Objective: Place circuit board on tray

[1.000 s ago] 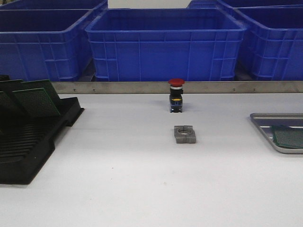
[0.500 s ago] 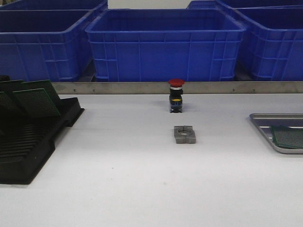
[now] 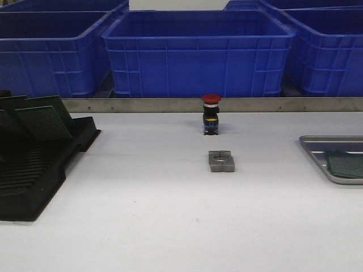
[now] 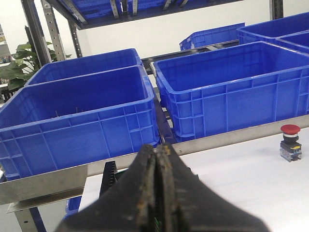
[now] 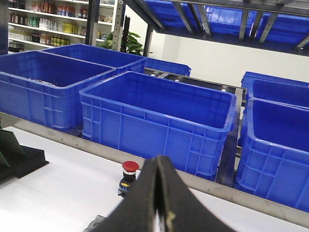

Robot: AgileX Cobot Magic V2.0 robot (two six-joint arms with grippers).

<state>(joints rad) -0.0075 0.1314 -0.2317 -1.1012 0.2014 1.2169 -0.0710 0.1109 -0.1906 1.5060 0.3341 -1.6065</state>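
Now, both end effectors pinched shut, empty: left (image 4: 159,193), right (image 5: 157,203). Next circuit board (image 3: 42,122) in rack (image 3: 34,170) at 9 o'clock; open wide, grip its top edge, lift straight, carry to tray (image 3: 312,148) at 3.

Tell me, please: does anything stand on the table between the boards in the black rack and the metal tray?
Near that line, mid-table, stand the red push button and a small grey metal block. Both are low, so a board lifted from the black rack could probably pass over them to the tray. One circuit board already lies there.

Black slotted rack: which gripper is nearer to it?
Left. The left gripper has the rack some way ahead of it; the right gripper sees it well off to one side.
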